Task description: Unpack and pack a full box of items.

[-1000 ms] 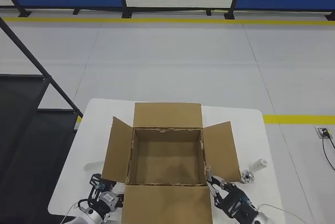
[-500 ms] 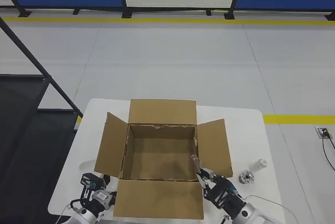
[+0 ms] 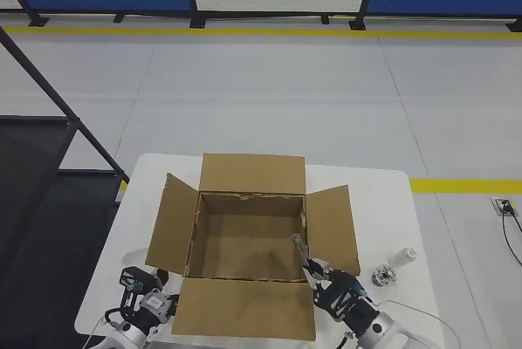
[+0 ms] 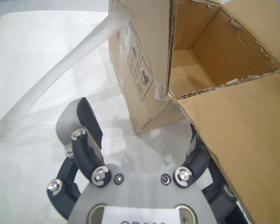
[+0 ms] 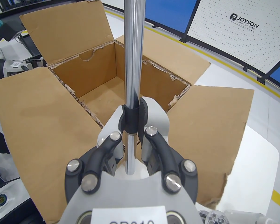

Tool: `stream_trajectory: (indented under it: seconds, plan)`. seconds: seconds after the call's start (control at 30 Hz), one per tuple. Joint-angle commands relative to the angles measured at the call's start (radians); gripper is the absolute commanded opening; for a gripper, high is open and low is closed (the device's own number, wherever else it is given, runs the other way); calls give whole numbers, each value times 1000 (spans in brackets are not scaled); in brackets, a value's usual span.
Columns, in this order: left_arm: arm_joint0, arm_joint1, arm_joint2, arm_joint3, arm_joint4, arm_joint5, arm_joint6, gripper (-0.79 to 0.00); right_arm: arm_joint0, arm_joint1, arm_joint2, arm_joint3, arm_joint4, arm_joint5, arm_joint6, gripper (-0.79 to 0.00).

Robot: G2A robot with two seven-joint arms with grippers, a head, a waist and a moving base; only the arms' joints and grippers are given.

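Box: cardboard box (image 3: 252, 173) mid-counter (image 3: 374, 188), top open, all 4 flaps folded outward; near flap toward the robot, side flaps angled up.
R end effector: at (image 3: 318, 277) / (image 5: 132, 111), by box's near-right corner, above the seam betw. near and right flaps. Fingers clamped tight on rod, pads pressed to both sides.
Rod: shiny metal rod (image 5: 133, 38), also (image 3: 301, 250); gripped near its lower end, short stub sticking out behind the pads. Long part tilted out over box opening, close to right inner wall, not touching cardboard as far as visible.
L end effector: at (image 3: 143, 283) / (image 4: 140, 127), low over counter just outside box's near-left corner. Fingers spread wide, nothing betw. them; one finger tucked under near flap's edge, other out over bare counter.
Foam strip: long white foam strip (image 4: 60, 66) left of box, slanting; upper end against box's outer left wall, lower end down on counter.
Loose items: clear round item (image 3: 383, 276) and white bottle (image 3: 406, 255) on counter right of box, near each other, apart from right flap.
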Motion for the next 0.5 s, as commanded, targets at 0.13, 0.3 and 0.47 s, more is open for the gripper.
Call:
stream_trajectory:
  seconds: [0.13,0.3,0.47]
  plan:
    - [-4,0,10,4,5,3,3,0,-80,10,49,-48,-1,6,-75,-785]
    - [-11,-1,19,5,4,9,1,0,-179,18,137,-95,56,38,-139,-785]
    - [-19,-2,31,11,6,12,-2,0,-296,21,264,-142,209,75,-151,-785]
